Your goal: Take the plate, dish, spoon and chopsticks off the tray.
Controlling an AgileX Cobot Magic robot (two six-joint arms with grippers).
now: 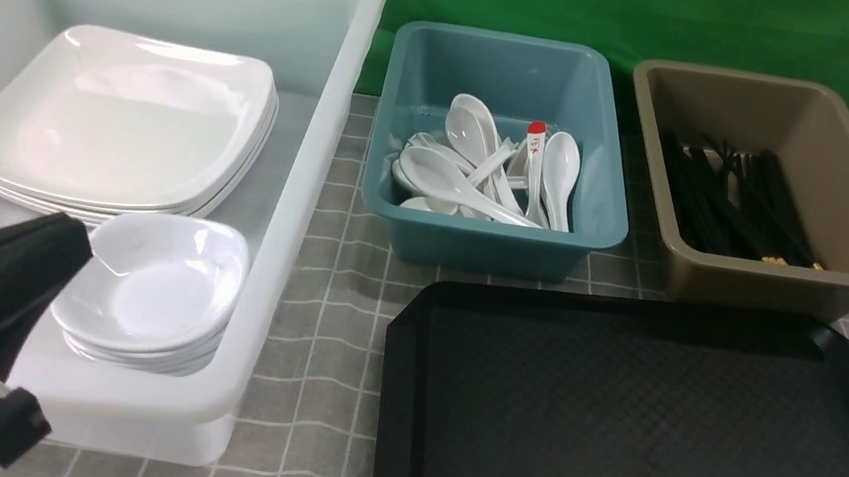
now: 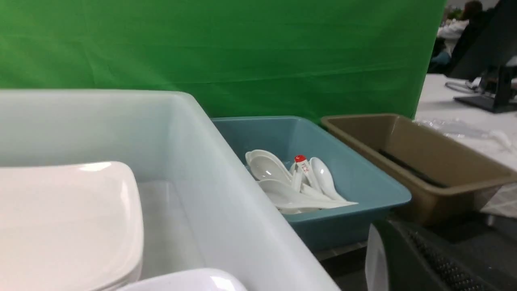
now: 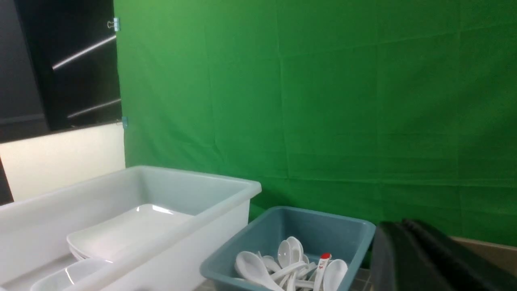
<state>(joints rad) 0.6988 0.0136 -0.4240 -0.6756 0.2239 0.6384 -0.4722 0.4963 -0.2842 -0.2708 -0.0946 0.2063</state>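
**Me:** Nearest my camera, the tray (image 1: 644,428) lies bare. Left gripper (image 1: 25,254) hangs over the white tub's (image 1: 300,199) front corner, jaws pressed together on nothing; the right gripper (image 3: 420,258) reads as closed too, nothing in it.

**Partner:** Risks?

**Me:** Swinging left low could clip the tub rim or the stacked dishes (image 1: 155,290).

**Partner:** Counts?

**Me:** One tray, three tubs. Behind the dishes, the plate (image 1: 122,124) tops several. Farther back, the spoons (image 1: 481,172) number roughly eight; the chopsticks (image 1: 737,200) are too bundled to count.
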